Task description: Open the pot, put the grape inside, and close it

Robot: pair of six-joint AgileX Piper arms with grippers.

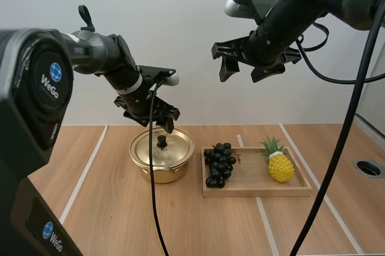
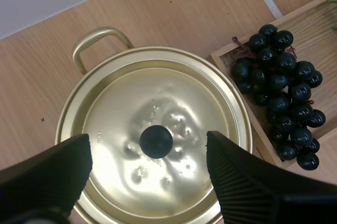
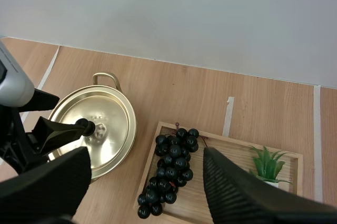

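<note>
Left wrist view: left gripper wide open, lid knob centred btwn jaws, just below. Lid on pot; grapes on tray beside it. Right gripper open, high up.

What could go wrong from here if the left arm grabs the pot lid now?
The left jaws stand open on either side of the small black knob on the lid; closing off centre, they might let it slip. The pot sits close to the wooden tray, so a nudged pot could bump the tray and shift the grapes lying at that end.
</note>
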